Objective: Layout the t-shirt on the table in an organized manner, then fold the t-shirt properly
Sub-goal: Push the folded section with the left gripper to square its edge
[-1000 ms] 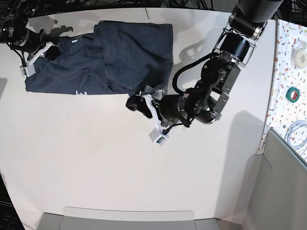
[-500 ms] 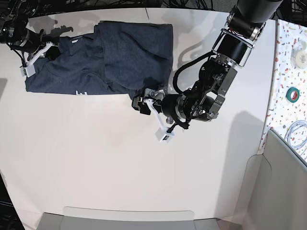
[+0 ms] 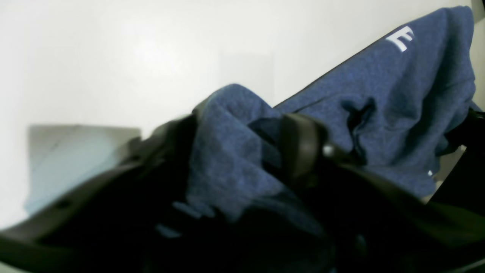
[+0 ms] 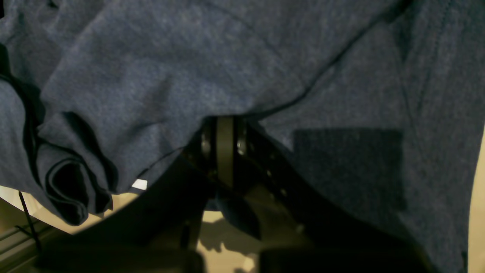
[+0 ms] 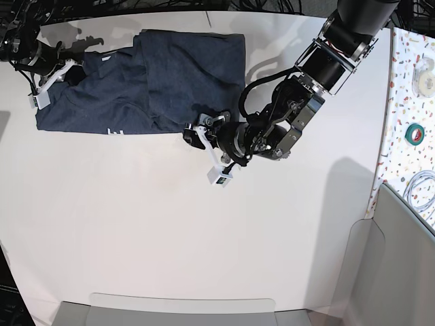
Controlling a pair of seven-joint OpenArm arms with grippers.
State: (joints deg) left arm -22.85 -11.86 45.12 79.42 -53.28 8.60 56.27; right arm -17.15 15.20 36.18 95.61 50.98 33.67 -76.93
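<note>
One gripper grips the t-shirt point(image 5: 170, 81): our left gripper point(image 5: 198, 131) closes on its corner to spread it, our right gripper point(image 5: 60, 73) stays shut and empty.

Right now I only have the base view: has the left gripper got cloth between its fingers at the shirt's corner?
Observer: Yes. In the left wrist view a fold of the t-shirt bunches inside the left gripper; whether it is pinched tight, I cannot tell.
Operator: Any print near that corner?
Observer: One white letter E shows at the cloth's far edge.
Operator: And the right gripper at the other end?
Observer: The right wrist view shows the right gripper shut, with navy cloth beneath it.
Operator: Is that end lying flat?
Observer: No, a rolled fold lies on the table top.
</note>
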